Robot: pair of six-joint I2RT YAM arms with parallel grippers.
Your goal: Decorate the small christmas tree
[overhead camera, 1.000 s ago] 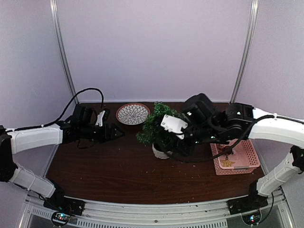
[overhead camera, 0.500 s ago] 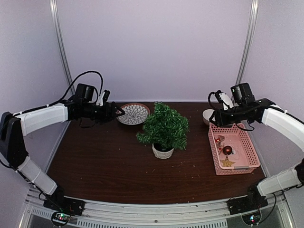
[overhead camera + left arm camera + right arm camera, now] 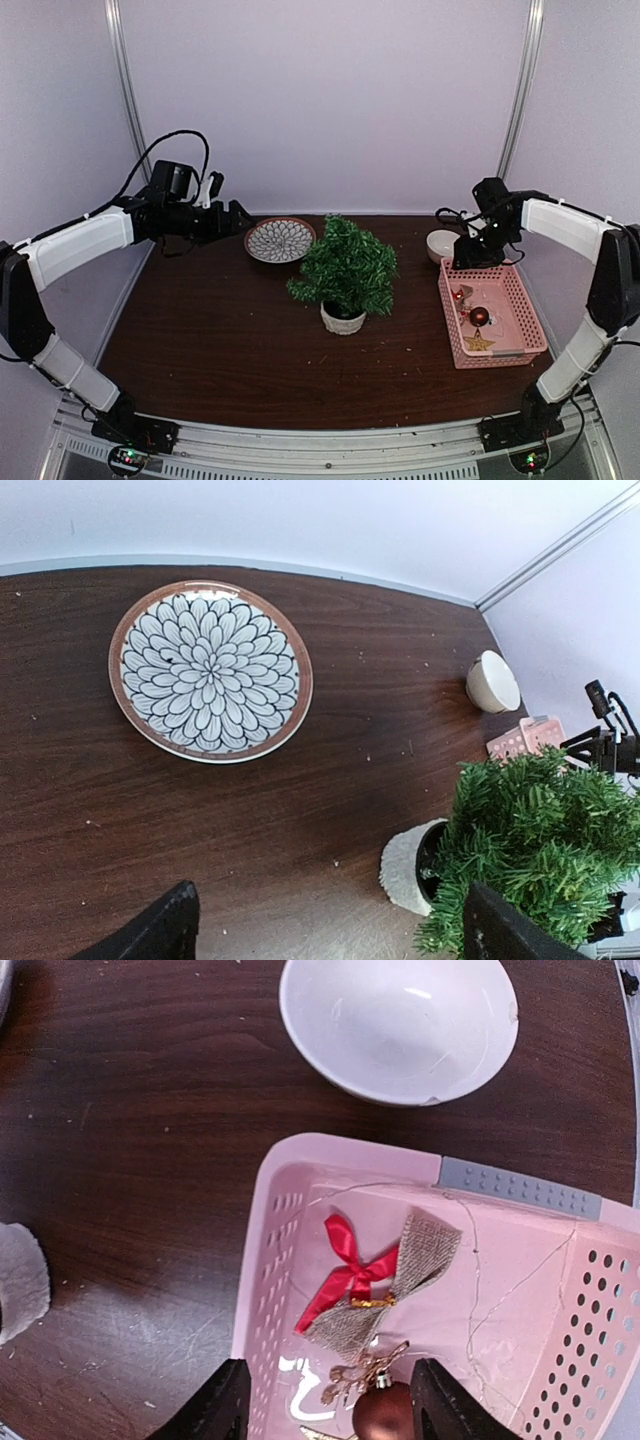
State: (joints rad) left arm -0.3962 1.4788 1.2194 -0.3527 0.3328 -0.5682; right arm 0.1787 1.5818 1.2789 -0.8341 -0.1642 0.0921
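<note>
Since half a second ago my right gripper (image 3: 466,257) has pulled in over the far end of the pink perforated basket (image 3: 522,305), jaws spread near a red-and-burlap bow (image 3: 352,1280). The left gripper (image 3: 236,216) has risen (jaws wide apart too), hovering at the nine o'clock of the petal-patterned plate (image 3: 280,240). The small christmas tree (image 3: 346,268), tinsel-bushy in a white pot (image 3: 341,320), stands mid-table, with the basket at its three o'clock.

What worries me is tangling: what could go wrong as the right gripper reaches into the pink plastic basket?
1. Thin thread trails across the pink perforated plastic basket; the open right gripper could drag the burlap-and-red-ribbon bow out with the brown ball ornament.
2. A finger catching the basket wall might shove it into the white bowl nearby.
</note>
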